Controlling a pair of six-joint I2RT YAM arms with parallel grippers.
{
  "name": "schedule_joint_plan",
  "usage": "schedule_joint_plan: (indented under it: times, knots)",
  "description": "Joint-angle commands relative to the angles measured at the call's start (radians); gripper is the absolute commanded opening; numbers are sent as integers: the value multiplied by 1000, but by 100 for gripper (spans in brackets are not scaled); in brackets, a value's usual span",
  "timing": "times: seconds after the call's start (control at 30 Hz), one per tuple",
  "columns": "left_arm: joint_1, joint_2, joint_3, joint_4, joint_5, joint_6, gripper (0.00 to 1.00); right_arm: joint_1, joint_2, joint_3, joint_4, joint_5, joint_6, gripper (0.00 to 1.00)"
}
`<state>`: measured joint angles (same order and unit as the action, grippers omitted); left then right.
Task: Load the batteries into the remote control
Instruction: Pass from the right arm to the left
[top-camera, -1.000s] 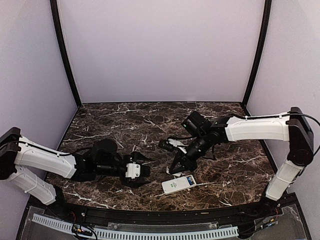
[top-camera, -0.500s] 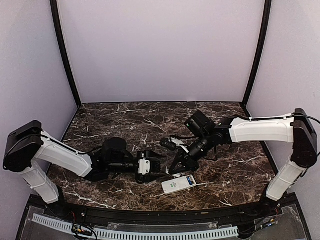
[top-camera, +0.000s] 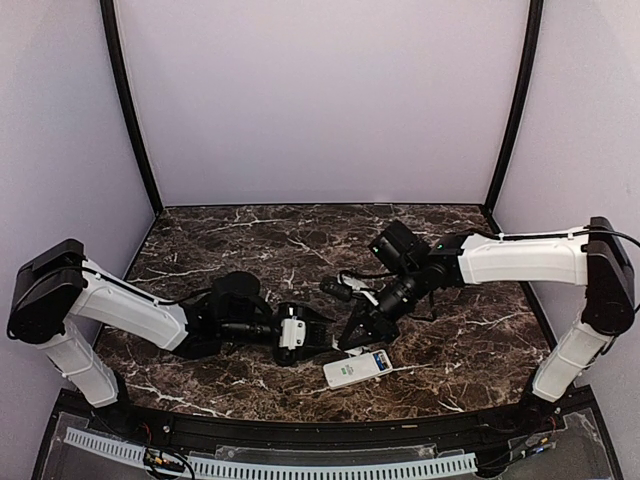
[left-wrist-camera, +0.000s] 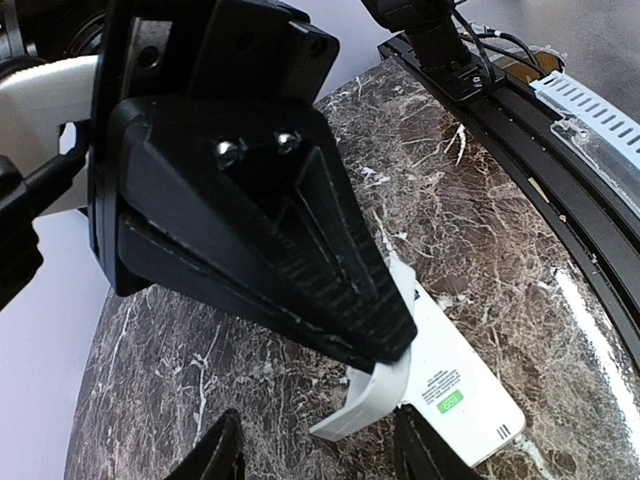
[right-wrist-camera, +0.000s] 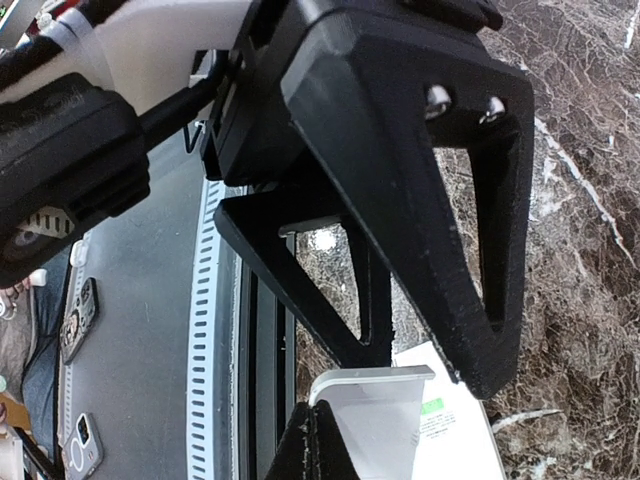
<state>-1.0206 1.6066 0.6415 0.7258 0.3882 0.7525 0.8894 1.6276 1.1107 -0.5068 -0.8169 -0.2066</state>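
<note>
The white remote control (top-camera: 355, 371) lies back up near the table's front edge, with a blue patch at its right end (top-camera: 381, 360); I cannot tell whether that is the batteries. It also shows in the left wrist view (left-wrist-camera: 455, 375) with a green label. My right gripper (top-camera: 351, 338) is shut on the small loose white cover piece (right-wrist-camera: 375, 420), held just above the remote's left end; the cover also shows in the left wrist view (left-wrist-camera: 385, 400). My left gripper (top-camera: 316, 330) is open and empty, close beside the right gripper's fingers, its fingertips (left-wrist-camera: 215, 452) straddling the cover.
The dark marbled table (top-camera: 260, 250) is bounded by a black front rail (top-camera: 300, 425) with a white slotted strip (top-camera: 270, 465) below. Purple walls enclose the back and sides. The two grippers are crowded together over the remote's left end.
My left arm has reached rightward along the table until its open gripper sits next to the right gripper. The right gripper and the remote have barely moved.
</note>
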Motion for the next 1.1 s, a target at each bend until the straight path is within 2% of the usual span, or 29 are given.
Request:
schedule_joint_plan:
  times: [0.0, 0.2, 0.37, 0.57, 0.63, 0.8, 1.0, 1.03, 1.07]
  knots:
    - [-6, 9, 32, -63, 41, 14, 49, -3, 20, 35, -10, -18, -17, 0]
    - [-6, 9, 40, -76, 64, 9, 45, -3, 26, 50, -15, -17, -20, 0]
    - [-6, 12, 56, -89, 58, -10, 29, -2, 39, 58, -16, -24, -19, 0]
    - [-6, 13, 64, -103, 53, -12, 28, -3, 60, 76, -38, -20, -20, 0]
    - [-7, 11, 64, -104, 56, -15, 25, -3, 60, 77, -36, -21, -20, 0]
    - [-8, -6, 69, -122, 63, -43, 2, -3, 62, 75, -40, -22, -20, 0]
    - [-9, -39, 67, -143, 46, -100, 0, -3, 24, 80, -65, 24, -28, 0]
    - [-9, -42, 70, -158, 39, -112, 0, -3, 9, 86, -79, 48, -34, 2]
    - [-9, -48, 78, -171, 21, -144, 0, -3, -11, 90, -92, 87, -40, 8]
